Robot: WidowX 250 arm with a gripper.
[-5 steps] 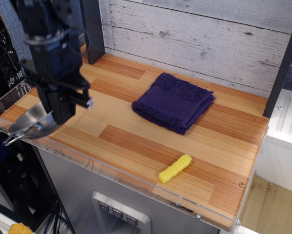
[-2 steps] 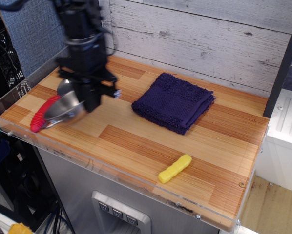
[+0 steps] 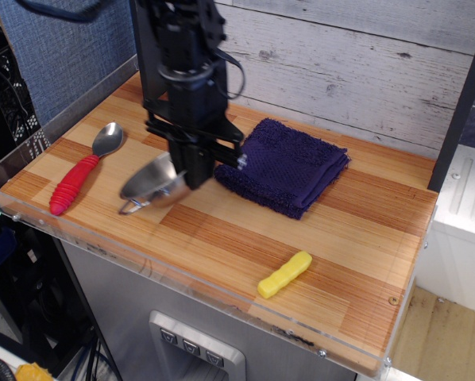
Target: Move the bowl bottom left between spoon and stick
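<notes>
A wood-plank tabletop (image 3: 245, 238) fills the middle of the frame, edged in clear acrylic. Behind it, across the top, stands a whitewashed plank wall (image 3: 341, 63). Upper left shows a blue-grey fabric panel (image 3: 71, 55).

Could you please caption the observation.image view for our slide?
End effector carries the tilted steel bowl over the wooden table, between red-handled spoon and yellow stick, beside a purple towel.
</notes>
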